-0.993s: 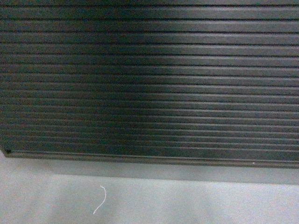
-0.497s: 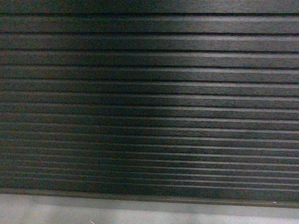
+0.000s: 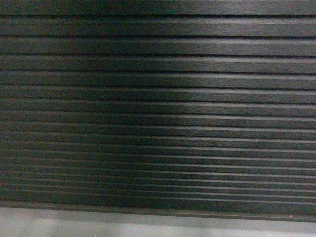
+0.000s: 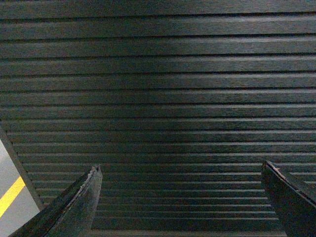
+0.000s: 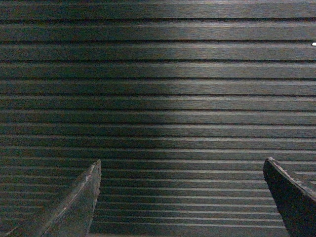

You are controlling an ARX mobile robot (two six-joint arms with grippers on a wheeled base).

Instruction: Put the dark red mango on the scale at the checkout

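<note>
Closer now than a second ago, the checkout's (image 3: pixel 158 108) slatted dark front fills nearly the whole head view, and the white thread once seen on the grey floor (image 3: pixel 98 224) has left the frame; only a thin floor strip shows along the bottom edge. Both the left gripper (image 4: pixel 181 197) and right gripper (image 5: pixel 181 195) face the slats with jaws spread wide, holding nothing. Neither mango nor scale shows in any view.

looks like a shop: dark slatted checkout (image 3: pixel 158 98) front, grey floor (image 3: pixel 49 224) with a yellow line (image 4: pixel 10 196).
</note>
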